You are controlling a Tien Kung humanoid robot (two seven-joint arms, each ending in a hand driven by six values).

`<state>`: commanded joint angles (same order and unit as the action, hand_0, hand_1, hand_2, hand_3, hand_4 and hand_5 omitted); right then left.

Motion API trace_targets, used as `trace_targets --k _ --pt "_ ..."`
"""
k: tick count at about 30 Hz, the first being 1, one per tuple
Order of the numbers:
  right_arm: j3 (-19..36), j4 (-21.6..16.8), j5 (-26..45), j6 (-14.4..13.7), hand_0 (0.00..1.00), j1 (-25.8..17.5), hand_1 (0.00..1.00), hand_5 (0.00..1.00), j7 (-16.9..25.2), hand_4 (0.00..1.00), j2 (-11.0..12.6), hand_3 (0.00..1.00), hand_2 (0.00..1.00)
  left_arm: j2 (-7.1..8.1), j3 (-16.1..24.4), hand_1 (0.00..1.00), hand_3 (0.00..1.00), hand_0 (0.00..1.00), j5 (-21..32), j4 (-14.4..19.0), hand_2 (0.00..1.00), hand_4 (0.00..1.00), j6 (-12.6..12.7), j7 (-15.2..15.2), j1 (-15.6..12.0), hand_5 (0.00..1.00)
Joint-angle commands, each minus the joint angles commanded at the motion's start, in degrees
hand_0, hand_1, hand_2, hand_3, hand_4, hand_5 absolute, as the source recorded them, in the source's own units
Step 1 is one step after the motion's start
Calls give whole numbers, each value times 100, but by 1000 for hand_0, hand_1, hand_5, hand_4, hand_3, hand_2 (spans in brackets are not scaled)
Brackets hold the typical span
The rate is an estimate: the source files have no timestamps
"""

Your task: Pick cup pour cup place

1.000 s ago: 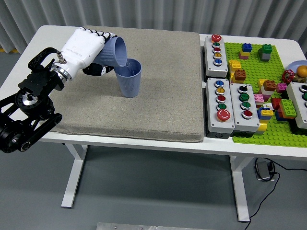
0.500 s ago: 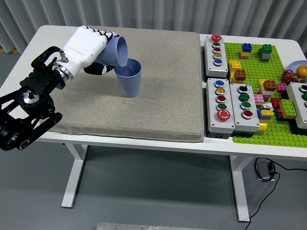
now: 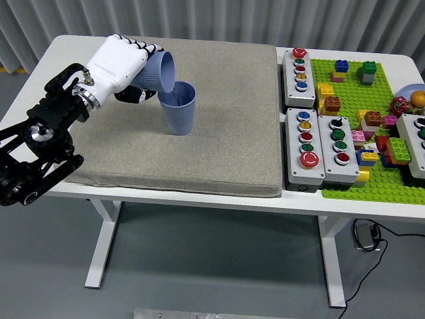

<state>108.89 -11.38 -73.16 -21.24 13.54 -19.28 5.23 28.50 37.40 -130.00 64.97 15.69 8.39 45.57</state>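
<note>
On the grey mat (image 3: 199, 153), the left hand (image 3: 119, 63) grips a tipped cup (image 3: 158, 72) with its mouth over the standing cup (image 3: 179, 109): picked, mid-pour I'd say, placing not yet done.

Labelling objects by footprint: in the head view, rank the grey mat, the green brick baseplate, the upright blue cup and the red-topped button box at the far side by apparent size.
1. grey mat, largest.
2. green brick baseplate, partly cut off at the right edge.
3. red-topped button box and upright blue cup: too alike to rank.
</note>
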Motion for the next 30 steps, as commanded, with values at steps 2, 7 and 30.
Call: trace_targets --k 2,7,30 --pt "1 -1 -9 0 671 -6 557 405 -2 52 -1 535 495 9 -54 465 490 441 0 -11 485 706 -5 14 21 150" --pt "8 -4 -34 6 671 -22 557 404 -7 50 0 535 494 51 -200 464 489 440 0 9 485 706 -9 34 83 150" --pt "-58 -6 48 -20 671 -102 558 402 17 48 2 536 495 167 -511 462 489 442 0 56 484 707 -57 262 205 162"
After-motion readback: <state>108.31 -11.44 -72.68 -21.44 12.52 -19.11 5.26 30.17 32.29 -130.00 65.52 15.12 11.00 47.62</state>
